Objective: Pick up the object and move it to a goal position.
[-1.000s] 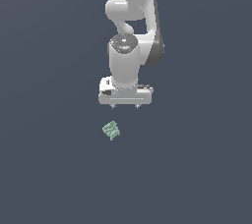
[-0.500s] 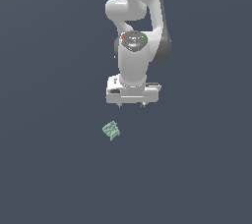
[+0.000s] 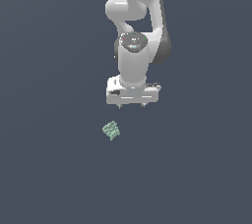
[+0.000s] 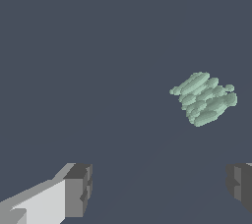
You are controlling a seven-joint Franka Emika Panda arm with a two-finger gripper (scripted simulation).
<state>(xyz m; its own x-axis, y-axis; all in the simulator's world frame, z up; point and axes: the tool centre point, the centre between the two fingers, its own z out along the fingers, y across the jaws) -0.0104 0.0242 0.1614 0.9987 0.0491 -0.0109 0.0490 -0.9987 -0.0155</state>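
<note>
Since the block is so much smaller than the gripper, you should expect it to be light, and it will likely shift or spin if one finger touches it before the other. It lies a little below the middle of the exterior view, slightly left of centre, resting on the dark tabletop, below the gripper and toward the exterior view's left of it, clearly apart from it. In the wrist view you see the block in the right half of the frame, with its ridges running side by side across the top like stacked rolls.

Your gripper is spread wide and holds nothing; the two fingertips show at the lower edge of the wrist view, far apart, with bare tabletop between them.

Judging from its look, the block is stiff rather than soft, and the bumpy surface should give the pads some bite, though the rounded ridges may let it roll. You would do best to close across its narrower span, on the two flatter opposing sides, low on its body. Whether it is fragile cannot be told.
</note>
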